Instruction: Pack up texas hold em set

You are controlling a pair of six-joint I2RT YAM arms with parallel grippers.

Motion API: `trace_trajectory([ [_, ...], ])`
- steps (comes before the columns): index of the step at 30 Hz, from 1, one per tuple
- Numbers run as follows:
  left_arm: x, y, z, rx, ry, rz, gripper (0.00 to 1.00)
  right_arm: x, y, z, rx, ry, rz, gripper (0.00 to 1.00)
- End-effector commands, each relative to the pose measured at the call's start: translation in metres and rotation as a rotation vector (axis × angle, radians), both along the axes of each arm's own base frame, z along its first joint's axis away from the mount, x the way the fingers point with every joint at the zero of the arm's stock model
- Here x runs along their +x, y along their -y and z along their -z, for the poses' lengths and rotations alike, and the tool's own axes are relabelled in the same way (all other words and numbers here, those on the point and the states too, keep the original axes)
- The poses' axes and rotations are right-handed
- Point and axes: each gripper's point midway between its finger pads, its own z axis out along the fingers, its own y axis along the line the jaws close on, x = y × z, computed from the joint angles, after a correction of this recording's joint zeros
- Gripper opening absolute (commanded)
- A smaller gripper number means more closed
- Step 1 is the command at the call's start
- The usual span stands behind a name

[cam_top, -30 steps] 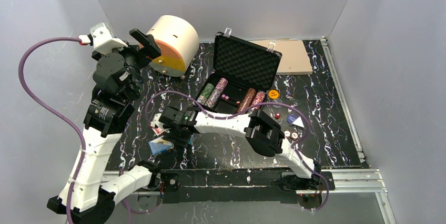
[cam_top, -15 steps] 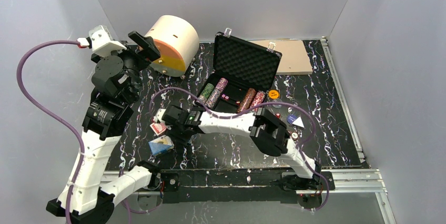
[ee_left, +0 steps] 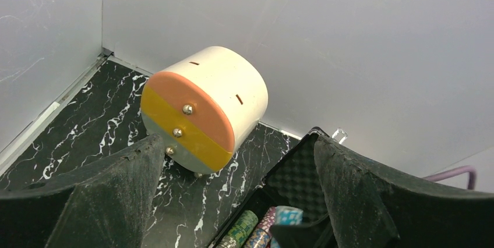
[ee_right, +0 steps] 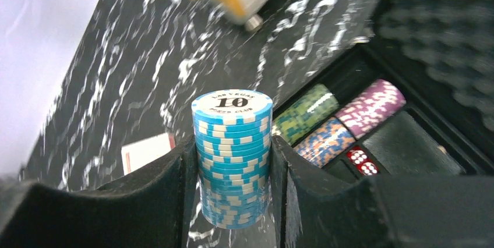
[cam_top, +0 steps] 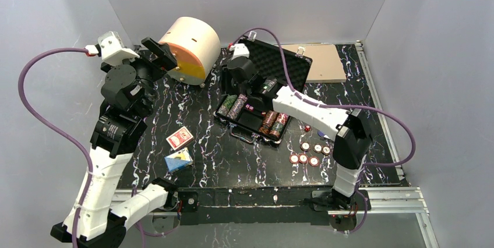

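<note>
The black briefcase point(cam_top: 289, 68) lies open at the table's middle back, foam lid up. Rows of striped chips point(cam_top: 233, 106) lie in its base, with red dice point(ee_right: 361, 162) beside them. My right gripper point(cam_top: 246, 88) hangs over the case's left end, shut on a stack of blue chips point(ee_right: 233, 155), which also shows in the left wrist view point(ee_left: 288, 216). My left gripper point(cam_top: 157, 50) is open and empty, raised near the cream cylinder. The red deck point(cam_top: 179, 138) and blue deck point(cam_top: 178, 159) lie at front left. Loose round chips and buttons point(cam_top: 306, 155) and a red die point(cam_top: 307, 128) lie right of the case.
The big cream cylinder point(cam_top: 189, 47) with an orange-yellow face lies on its side at back left, also in the left wrist view point(ee_left: 204, 114). A flat tan board point(cam_top: 323, 64) lies behind the case. Grey walls close in three sides.
My right arm has swung from the front left by the decks up to the case's left end, carrying the blue chip stack. The left arm has barely moved.
</note>
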Motion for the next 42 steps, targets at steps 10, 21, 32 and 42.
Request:
trace_trajectory([
  [10, -0.002, 0.011, 0.017, -0.043, -0.037, 0.055, 0.98, 0.078, 0.047, 0.007, 0.199, -0.143, 0.681, 0.25],
  [21, -0.01, 0.009, 0.028, -0.026, -0.081, 0.067, 0.98, 0.118, 0.041, 0.042, 0.167, -0.098, 0.837, 0.35],
  [32, -0.019, -0.005, 0.03, 0.009, -0.087, 0.014, 0.98, 0.131, 0.043, 0.082, 0.068, -0.056, 0.885, 0.36],
  [42, -0.021, -0.005, 0.033, 0.014, -0.095, 0.02, 0.98, 0.139, 0.047, 0.091, 0.04, -0.002, 0.902, 0.37],
])
